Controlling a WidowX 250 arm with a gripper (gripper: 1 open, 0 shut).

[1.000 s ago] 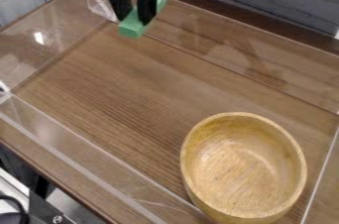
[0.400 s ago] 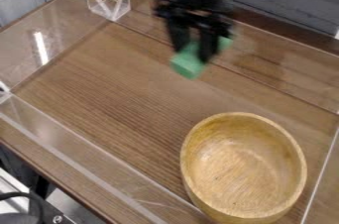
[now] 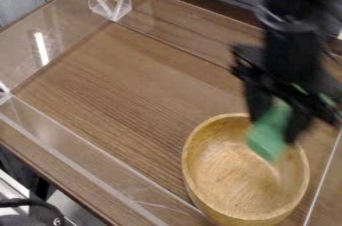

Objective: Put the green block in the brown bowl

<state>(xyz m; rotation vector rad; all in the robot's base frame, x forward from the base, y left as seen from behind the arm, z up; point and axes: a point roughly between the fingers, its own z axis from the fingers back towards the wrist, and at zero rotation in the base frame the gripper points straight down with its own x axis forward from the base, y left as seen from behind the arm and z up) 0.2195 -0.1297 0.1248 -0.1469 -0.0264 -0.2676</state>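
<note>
The green block [image 3: 271,136] lies roughly level in my gripper [image 3: 278,118], whose black fingers are shut on its middle. Gripper and block are over the brown bowl [image 3: 214,185], above its upper right portion near the far rim. The bowl is a large round tan wooden one at the lower right of the table, and nothing lies inside it. My arm is blurred from motion and hides part of the bowl's far rim.
A clear plastic wall [image 3: 54,30] frames the wooden tabletop [image 3: 120,90] on all sides. A small clear triangular stand [image 3: 107,2] sits at the back left corner. The table's front edge runs along the lower left.
My gripper has carried the green block from the back left of the table, across its middle, to above the bowl at the lower right.
</note>
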